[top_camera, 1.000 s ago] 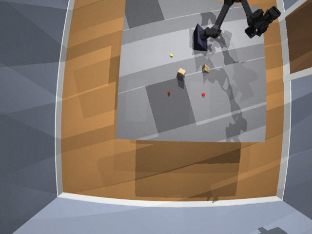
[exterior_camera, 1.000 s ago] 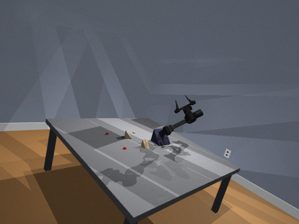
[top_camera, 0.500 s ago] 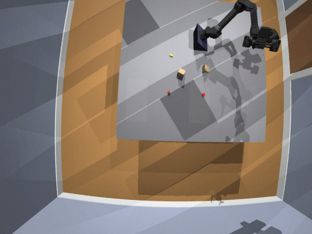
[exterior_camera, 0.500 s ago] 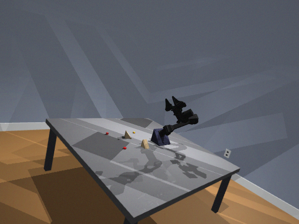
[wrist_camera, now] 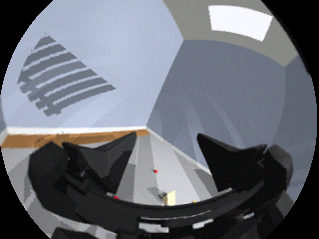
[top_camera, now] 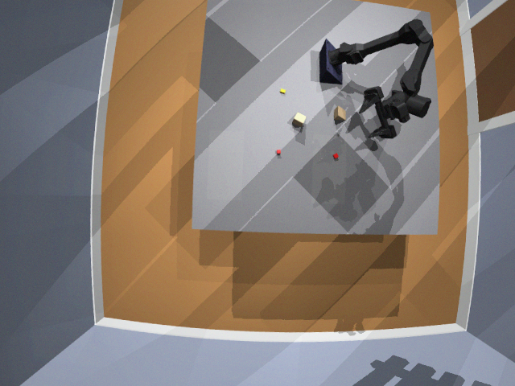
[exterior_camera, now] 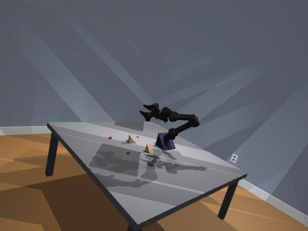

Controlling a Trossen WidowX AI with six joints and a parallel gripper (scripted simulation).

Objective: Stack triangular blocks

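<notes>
A pale cream triangular block stands on the table. A tan triangular block stands apart from it, nearer the arm's hand in the top view; I cannot make it out in the wrist view. Both rest on the table, not touching each other. My gripper is wide open and empty. It hangs high above the table, clear of both blocks, with its fingers pointing roughly level.
A small red cube and another red piece lie on the table. A small yellow piece lies behind the cream block. The dark blue arm base stands near the tan block.
</notes>
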